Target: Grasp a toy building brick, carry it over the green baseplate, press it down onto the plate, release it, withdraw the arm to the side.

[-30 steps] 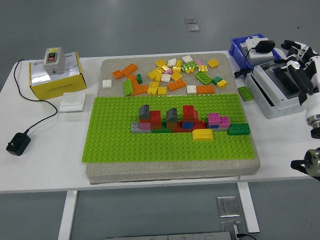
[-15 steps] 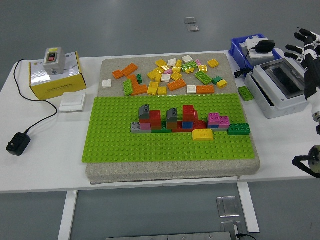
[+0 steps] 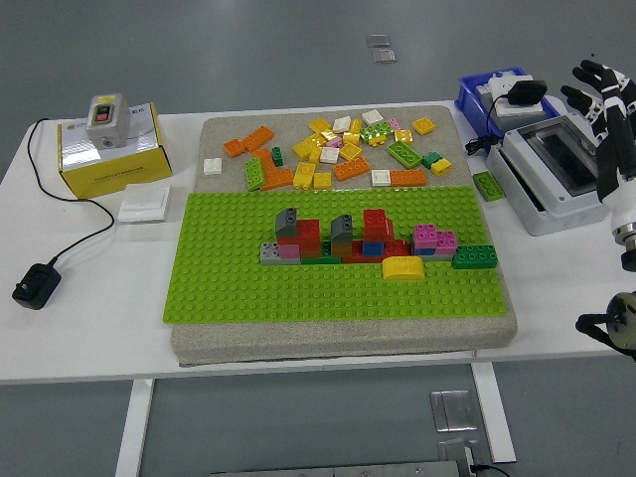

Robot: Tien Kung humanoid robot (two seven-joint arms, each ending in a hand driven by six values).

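White table (image 3: 99, 328), items directly on it, L to R: black plug adapter (image 3: 36, 285) w/ cord, near left edge; yellow box (image 3: 109, 151) at far left, grey switch unit on top; white flat square piece (image 3: 144, 203) just in front of the box; grey foam pad (image 3: 338, 338) across the middle, carrying the green plate & loose bricks; one green brick (image 3: 487, 186) on bare table just right of the pad; grey case (image 3: 552, 174) w/ clear lid; blue bin (image 3: 489, 97) at far right corner.
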